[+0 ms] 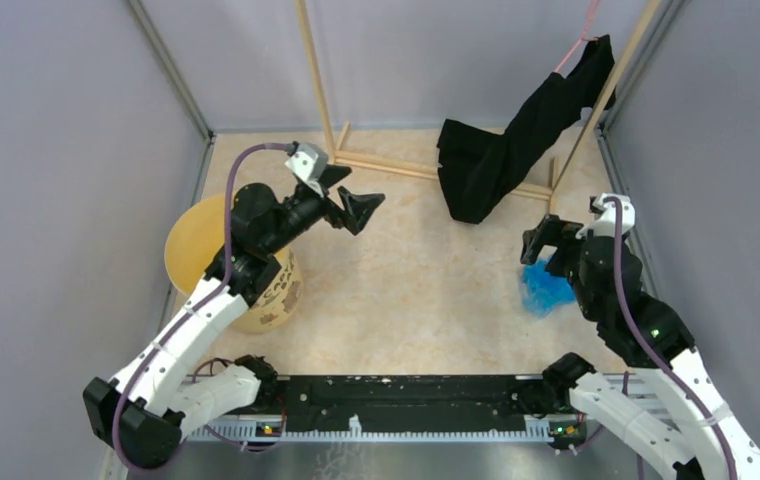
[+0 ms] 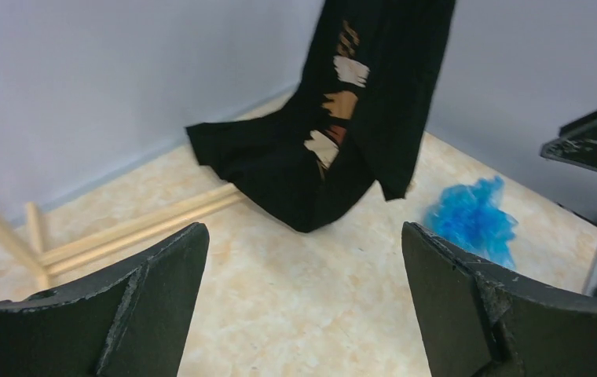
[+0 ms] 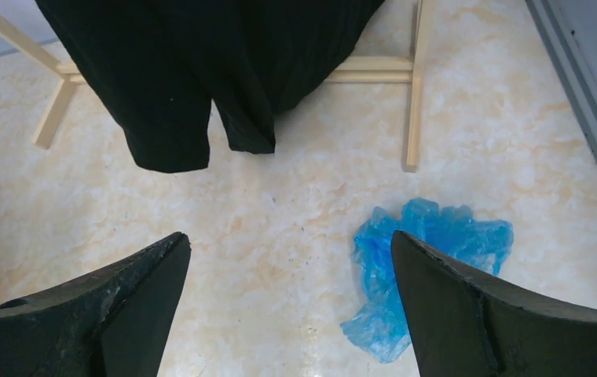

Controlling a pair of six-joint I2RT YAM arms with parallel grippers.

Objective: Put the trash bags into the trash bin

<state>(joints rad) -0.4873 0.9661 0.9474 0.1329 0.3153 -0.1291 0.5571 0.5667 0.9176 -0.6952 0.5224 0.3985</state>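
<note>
Blue crumpled film, the trash bag (image 1: pixel 546 288) lies on the table (image 1: pixel 416 300) at its right side, just below the right gripper (image 1: pixel 548 245). That gripper's jaws are spread wide and hold nothing, and in the wrist view its right-hand finger partly hides the bag. The left gripper (image 1: pixel 353 207), also spread and empty, hovers beside the yellow-tan trash bin (image 1: pixel 194 245), well apart from the bag. A black garment (image 1: pixel 516 130) hangs from a wooden frame (image 1: pixel 396 166), its hem near the bag but not touching it.

Soft, even light casts faint shadows throughout (left wrist view slightly blurred)
</note>
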